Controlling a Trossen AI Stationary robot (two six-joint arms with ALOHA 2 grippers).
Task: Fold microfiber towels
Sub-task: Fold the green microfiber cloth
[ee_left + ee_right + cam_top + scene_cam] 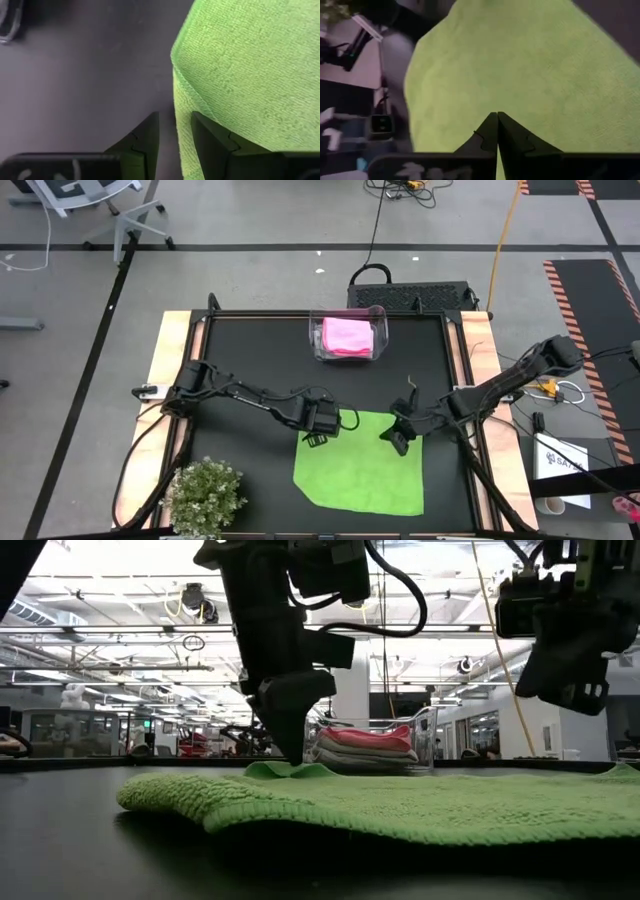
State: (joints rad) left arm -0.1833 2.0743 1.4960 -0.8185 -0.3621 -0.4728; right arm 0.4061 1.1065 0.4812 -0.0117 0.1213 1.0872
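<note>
1. Near the table's front edge, at about six o'clock from the table's centre in the high view, a lime green towel (362, 462) lies spread flat on the black table (250, 350), a single layer with one corner cut off or tucked at seven o'clock.

2. Its far edge runs roughly from nine to three o'clock, and its slightly longer axis seems to run from nine to three, along the front edge.

3. At the towel's eleven o'clock corner sits the left gripper (318, 438). The left wrist view shows its jaws narrowly parted, straddling the towel's raised edge; whether they actually pinch the cloth I cannot tell. The low view shows a small ripple of cloth lifted beneath it.

4. At the towel's one o'clock corner hangs the right gripper (400, 442), its jaws pressed fully together and holding nothing, hovering well above the cloth.

5. My judgement: both grippers flank the far edge so that they can lift the two far corners together and carry them toward six o'clock for a first fold.

6. At twelve o'clock on the table stands a clear plastic bin (318, 345) holding a folded pink towel (348, 335) on top of a stack, probably finished work kept out of the way.

7. At seven o'clock, off the cloth, stands a small bushy plant (205, 495).
</note>
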